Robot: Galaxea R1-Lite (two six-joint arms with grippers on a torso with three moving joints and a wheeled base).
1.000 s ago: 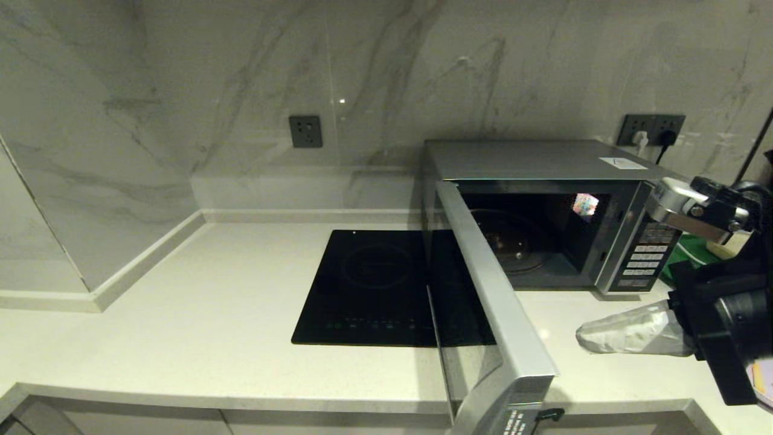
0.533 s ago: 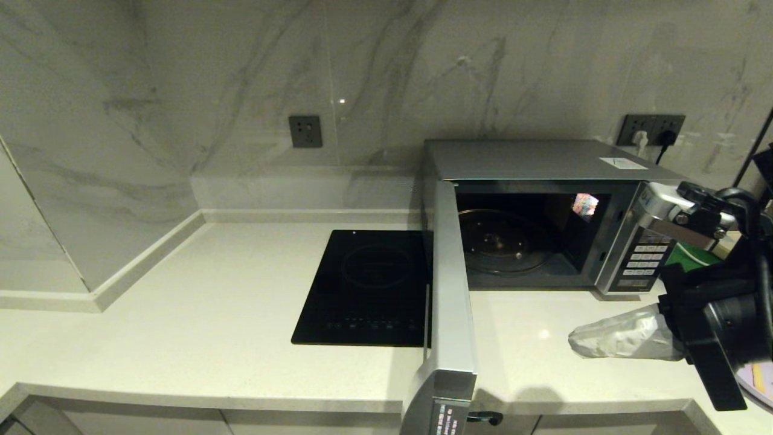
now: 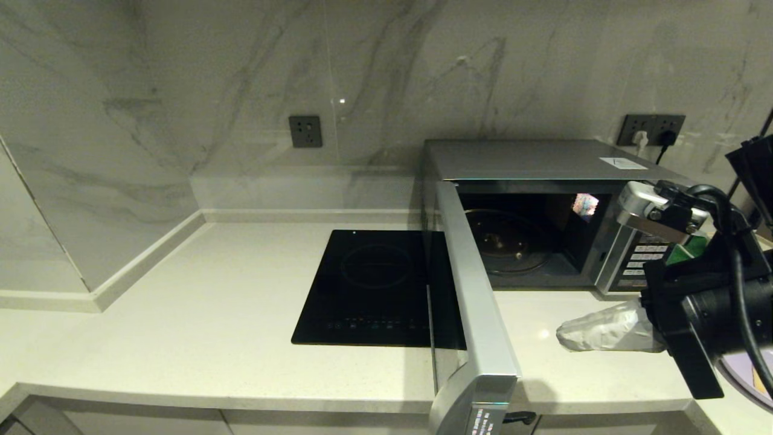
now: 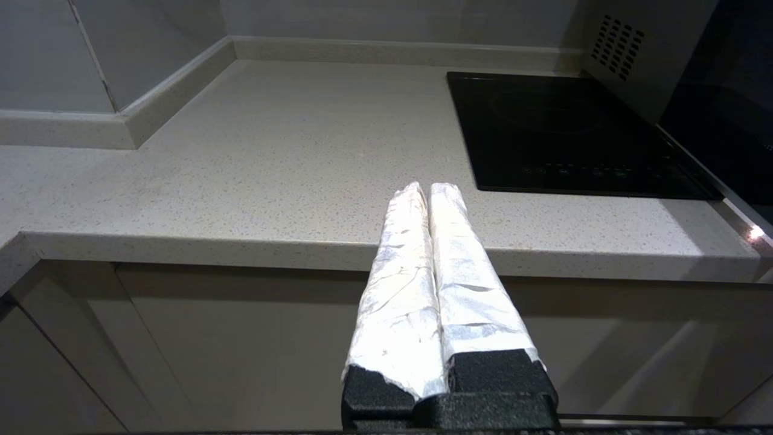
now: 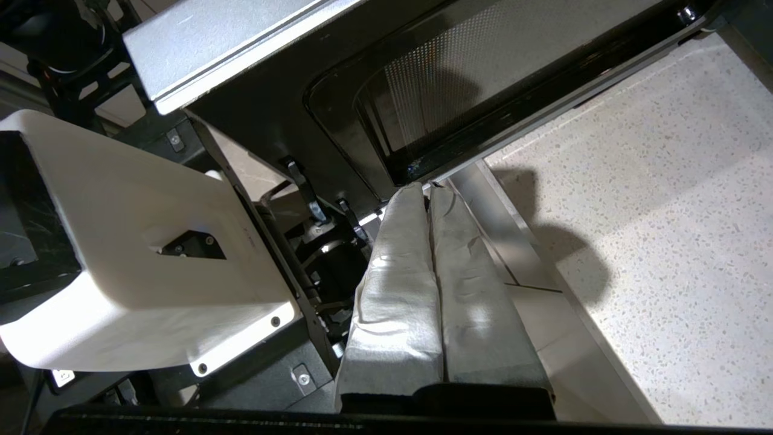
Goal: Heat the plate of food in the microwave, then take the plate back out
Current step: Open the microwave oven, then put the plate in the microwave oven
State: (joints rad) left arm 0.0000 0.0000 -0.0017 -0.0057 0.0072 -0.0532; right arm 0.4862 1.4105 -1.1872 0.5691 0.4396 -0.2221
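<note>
The silver-grey microwave (image 3: 531, 160) stands at the back right with its door (image 3: 477, 302) swung out toward me. Its glass turntable (image 3: 507, 241) is bare. My right gripper (image 3: 561, 335) is shut and holds nothing; it hovers well above the counter on the inner side of the door. In the right wrist view the right gripper (image 5: 426, 188) points at the lower edge of the door's dark window (image 5: 483, 78); I cannot tell whether it touches. A pale lavender rim of the plate of food (image 3: 744, 374) shows behind the right arm. My left gripper (image 4: 427, 188) hangs shut before the counter's front edge.
A black induction cooktop (image 3: 368, 290) lies flush in the counter (image 3: 211, 314), left of the open door. Something green (image 3: 694, 244) sits right of the microwave's button panel (image 3: 640, 260). The marble wall carries a socket (image 3: 305, 131) and a plugged outlet (image 3: 652, 128).
The microwave door swung wider open, then came back a little toward the right. My right gripper moved left toward the door, still shut.
</note>
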